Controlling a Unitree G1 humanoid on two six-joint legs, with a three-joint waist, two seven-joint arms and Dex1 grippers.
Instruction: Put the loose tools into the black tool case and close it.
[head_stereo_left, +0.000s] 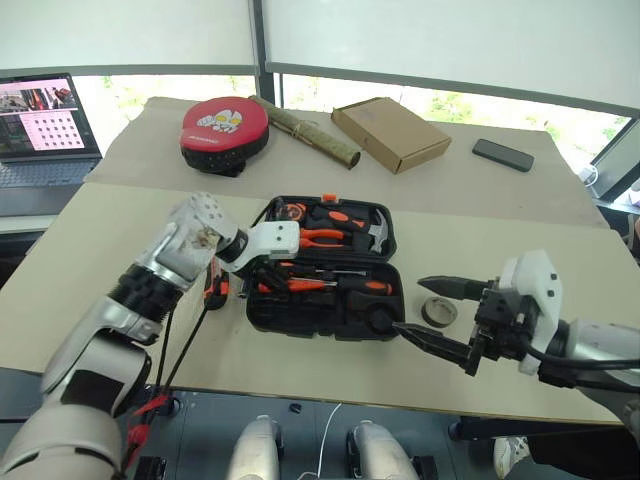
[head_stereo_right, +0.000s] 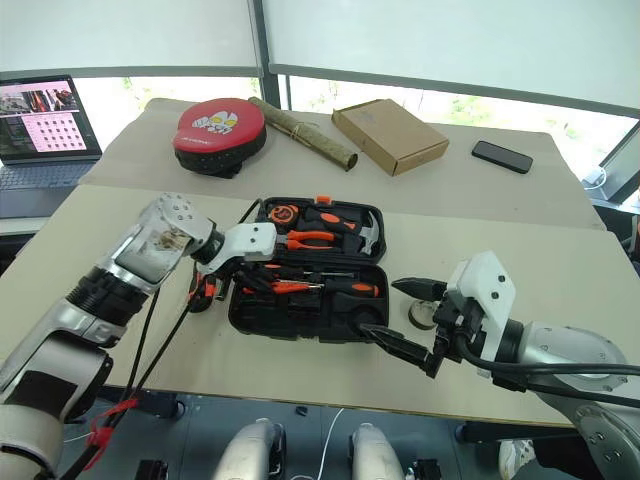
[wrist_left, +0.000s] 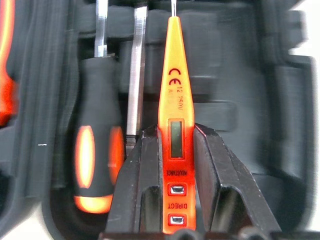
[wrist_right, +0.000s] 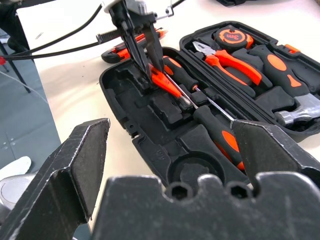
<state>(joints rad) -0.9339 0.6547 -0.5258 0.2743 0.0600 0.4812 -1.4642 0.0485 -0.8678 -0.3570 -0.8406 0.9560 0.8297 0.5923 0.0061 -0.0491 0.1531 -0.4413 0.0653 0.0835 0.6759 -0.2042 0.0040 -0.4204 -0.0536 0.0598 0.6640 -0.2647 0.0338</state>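
A beige worktop (head_stereo_left: 300, 370) below bright windows is seen, with the black tool case (head_stereo_left: 325, 265) lying open at the centre of the frame. Pliers (head_stereo_left: 325, 237) and a hammer (head_stereo_left: 372, 232) are seated in its far half, and two black-and-orange screwdrivers (head_stereo_left: 335, 285) lie in its near half. The slim orange screwdriver (wrist_left: 174, 115) is clamped between the narrowly parted fingers of the left gripper (head_stereo_left: 258, 277) and is held over the left end of the near half. A utility knife (head_stereo_left: 217, 283) is left on the worktop just left of the case, and a small tape roll (head_stereo_left: 438, 311) just right of it. The right gripper (head_stereo_left: 430, 315) is held lower right with its fingers spread wide and empty.
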